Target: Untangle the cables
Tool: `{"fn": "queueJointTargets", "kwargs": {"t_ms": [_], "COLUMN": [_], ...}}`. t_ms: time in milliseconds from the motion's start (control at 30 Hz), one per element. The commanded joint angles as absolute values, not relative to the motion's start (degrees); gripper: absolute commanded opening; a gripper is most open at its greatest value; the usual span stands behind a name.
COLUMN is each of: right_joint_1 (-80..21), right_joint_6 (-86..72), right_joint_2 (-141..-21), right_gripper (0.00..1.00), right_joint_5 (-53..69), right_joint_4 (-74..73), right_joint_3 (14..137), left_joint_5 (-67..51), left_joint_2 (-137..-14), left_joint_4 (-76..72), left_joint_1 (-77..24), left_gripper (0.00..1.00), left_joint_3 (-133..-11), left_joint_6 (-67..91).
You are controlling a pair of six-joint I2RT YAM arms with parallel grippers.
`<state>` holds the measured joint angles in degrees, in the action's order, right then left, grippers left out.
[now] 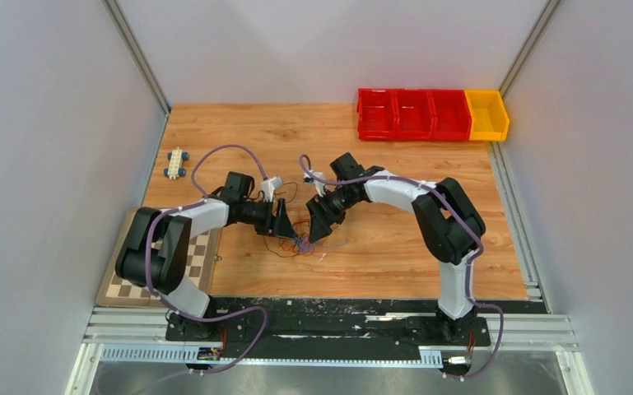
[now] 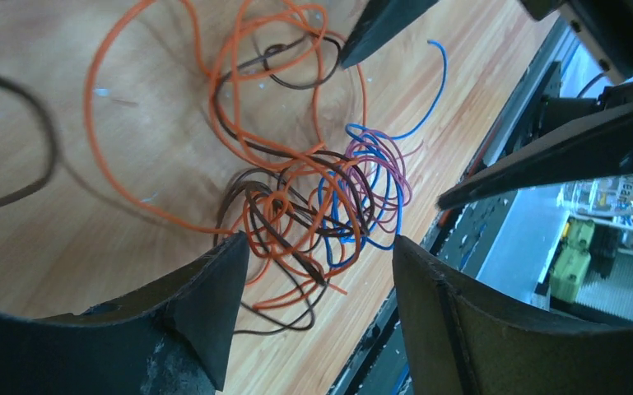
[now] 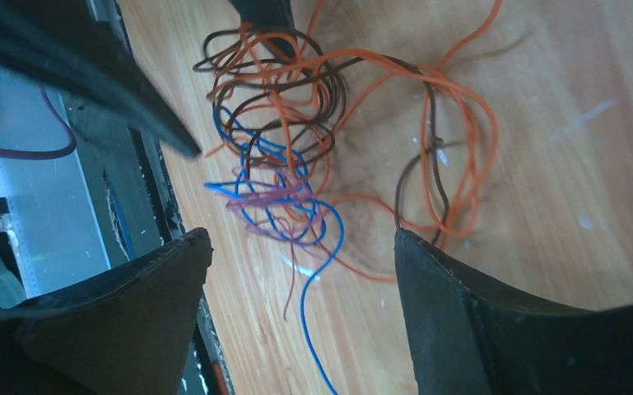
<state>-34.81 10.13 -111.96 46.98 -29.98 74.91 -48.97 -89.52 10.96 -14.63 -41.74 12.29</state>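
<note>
**Left arm.** Elbow folded back near its base, forearm reaching inward, wrist tipped down. The left gripper (image 1: 294, 237) (image 2: 317, 243) has its jaws spread wide and nothing clamped.

**Right arm.** Upper link raised, forearm reaching inward and down. The right gripper (image 1: 311, 234) (image 3: 300, 234) faces the left one tip to tip; its jaws are likewise parted wide and grip nothing.

**The cables** (image 1: 296, 244) (image 2: 296, 197) (image 3: 284, 140). A loose knot of thin orange, dark brown, blue and purple wire on the table (image 1: 395, 255).
- It lies directly under both sets of fingertips.
- Its dense core sits in the gap between the left gripper's fingers (image 2: 214, 288).
- It lies just ahead of the right gripper's fingers (image 3: 453, 304).
- Orange loops trail outward beyond both.

**Well away from both grippers.**
- Red bins (image 1: 411, 113).
- Yellow bin (image 1: 488, 115).
- Chessboard (image 1: 127, 288).
</note>
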Motion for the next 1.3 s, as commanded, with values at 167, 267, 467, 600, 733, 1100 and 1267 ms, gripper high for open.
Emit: {"fn": "queueJointTargets", "kwargs": {"t_ms": [167,267,467,600,733,1100,1267], "right_joint_1": [-37.2,-37.2,-37.1,-35.0,-29.4,-12.6,-18.4], "right_joint_6": [6.9,6.4,4.6,4.4,8.4,21.7,14.5], "right_joint_2": [-115.7,-114.4,-110.3,-105.9,-100.9,-92.7,-92.0], "right_gripper": [0.48,0.30,0.00,0.00,0.00,0.09,0.72], "right_joint_5": [48.6,50.2,55.7,56.5,50.0,43.0,49.6], "right_joint_4": [-23.6,-22.6,-20.9,-21.1,-24.4,-41.3,-37.9], "right_joint_3": [75.1,73.9,73.3,70.9,67.0,67.7,69.9], "left_joint_5": [-50.9,-50.9,-53.3,-53.4,-52.0,-51.7,-55.6], "left_joint_2": [-95.3,-97.8,-100.9,-97.5,-90.8,-78.6,-78.3], "left_joint_4": [4.7,3.6,2.6,5.5,10.1,20.6,15.2], "left_joint_1": [-20.2,-21.0,-21.3,-20.6,-16.4,-7.9,-12.3], "left_gripper": [0.74,0.72,0.40,0.05,0.00,0.00,0.00], "left_joint_3": [-42.3,-42.7,-45.6,-45.4,-41.9,-42.6,-44.7], "left_joint_6": [14.4,15.9,18.0,15.3,13.4,7.1,14.3]}}
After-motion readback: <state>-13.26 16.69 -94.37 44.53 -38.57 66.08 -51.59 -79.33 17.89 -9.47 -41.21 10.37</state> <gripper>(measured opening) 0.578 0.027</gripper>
